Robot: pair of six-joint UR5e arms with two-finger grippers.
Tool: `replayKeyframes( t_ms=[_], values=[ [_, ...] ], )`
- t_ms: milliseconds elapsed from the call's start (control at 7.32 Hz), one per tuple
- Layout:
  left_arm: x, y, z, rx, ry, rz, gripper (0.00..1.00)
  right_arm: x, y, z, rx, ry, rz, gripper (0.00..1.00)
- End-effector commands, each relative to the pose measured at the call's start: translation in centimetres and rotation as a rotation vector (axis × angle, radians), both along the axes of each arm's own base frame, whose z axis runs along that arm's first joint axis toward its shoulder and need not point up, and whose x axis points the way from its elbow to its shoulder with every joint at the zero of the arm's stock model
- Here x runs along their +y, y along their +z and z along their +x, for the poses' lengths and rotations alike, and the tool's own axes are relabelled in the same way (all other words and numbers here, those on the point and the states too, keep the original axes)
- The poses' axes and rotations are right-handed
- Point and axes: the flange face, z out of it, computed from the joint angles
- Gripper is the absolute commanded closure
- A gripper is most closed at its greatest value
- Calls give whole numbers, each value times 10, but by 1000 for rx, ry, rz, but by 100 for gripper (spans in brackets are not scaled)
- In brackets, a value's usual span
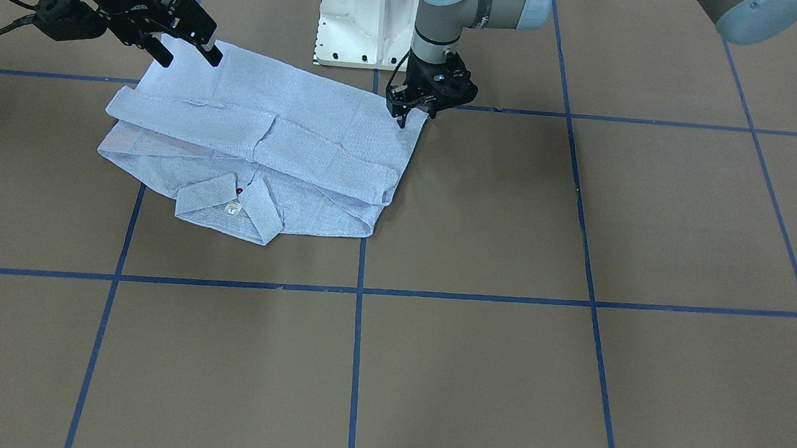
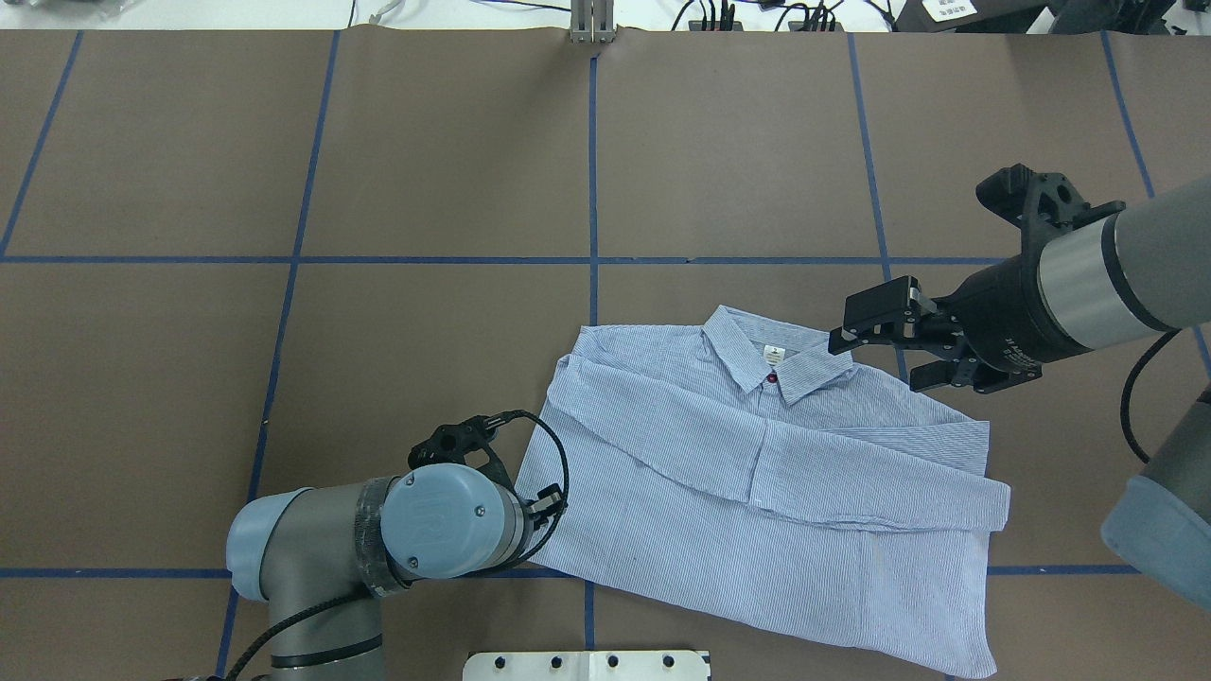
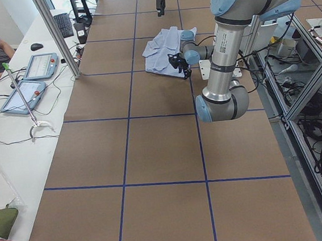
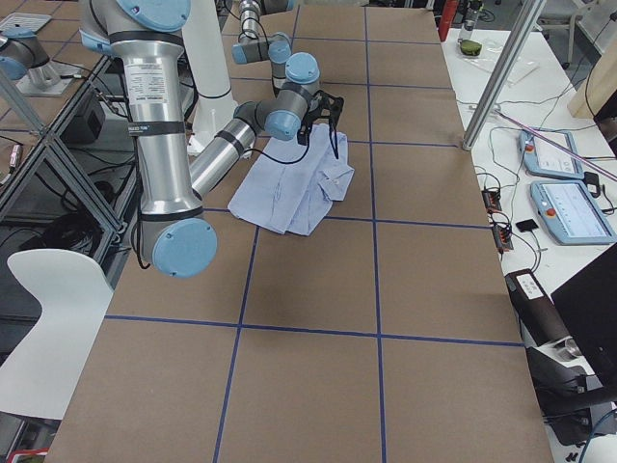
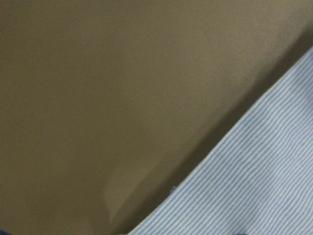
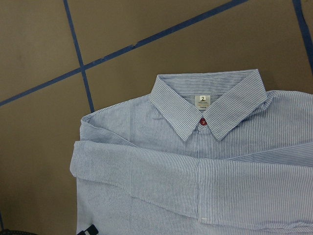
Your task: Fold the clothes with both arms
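**A:** Brown counter [image 1: 571,398] up front, crossed by blue tape lines [image 1: 355,364]. Just past the nearest cross line lies the shirt [image 1: 321,123], spread flat, mostly on the robot's right half and close to its base.

**B:** Collar [image 1: 258,215] comes first from this side, pointing away from the robot. White neck label [image 1: 232,208] shows inside it, with the red button [image 1: 239,190] right beside the label.

**A:** Behind the collar, both sleeves [image 1: 191,119] are folded across the body. They meet near the middle and make a band from side to side.

**B:** And the body runs on smooth behind that band to the hem. Now the arms!

**A:** Left gripper [image 1: 403,120] is down at the hem-side corner by the centre tape line. It points straight down, fingers still wide apart, tips at the fabric edge. Whether cloth sits between them, I cannot tell. Its wrist camera shows only a striped edge and brown counter.

**B:** Right gripper [image 1: 188,55], other end: raised above the shirt, tilted, fingers spread wide apart, nothing between them. Its wrist camera looks down on the collar and the folded sleeves.

**A:** Farthest back, the white pedestal [image 1: 359,18], just beyond the hem.
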Motion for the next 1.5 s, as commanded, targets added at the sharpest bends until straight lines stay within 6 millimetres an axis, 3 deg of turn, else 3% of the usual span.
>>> replayKeyframes(
  t_ms=[0, 273, 410, 683, 956, 1230, 1366],
  values=[
    [0, -6, -5, 8, 1, -1, 100, 0, 0, 0, 0, 2, 0, 0],
    [9, -29, -30, 20, 33, -30, 100, -2, 1, 1, 1, 5, -1, 0],
    [6, -31, -33, 16, 28, -30, 100, -2, 1, 2, 1, 6, -1, 0],
    [-30, -27, -45, 5, -23, -9, 100, -3, 1, 3, 3, 10, -1, 0],
    [-87, -22, -63, -21, -52, 71, 100, -4, 4, 1, 8, 12, -5, 0],
    [-181, -33, -68, -41, -108, 157, 100, -7, 6, 0, 16, 22, -4, 0],
    [-222, -28, -65, -29, -127, 207, 100, -7, 7, 0, 17, 24, -4, 0]
  ],
)
